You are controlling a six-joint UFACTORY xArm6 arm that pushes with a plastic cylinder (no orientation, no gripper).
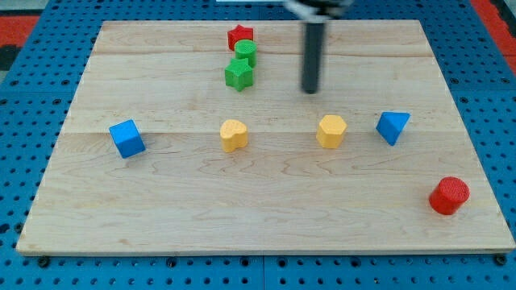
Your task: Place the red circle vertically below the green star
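Note:
The red circle (448, 196) lies near the board's lower right corner. The green star (239, 74) sits at the upper middle, touching a green circle (246, 52) just above it. My tip (310, 91) is on the board to the right of the green star, a good gap away, and far up and left of the red circle. It touches no block.
A red star (239, 35) sits above the green circle near the top edge. A blue cube (126, 138), a yellow heart (233, 134), a yellow hexagon (330, 130) and a blue triangle (392, 126) form a row across the wooden board (161, 209).

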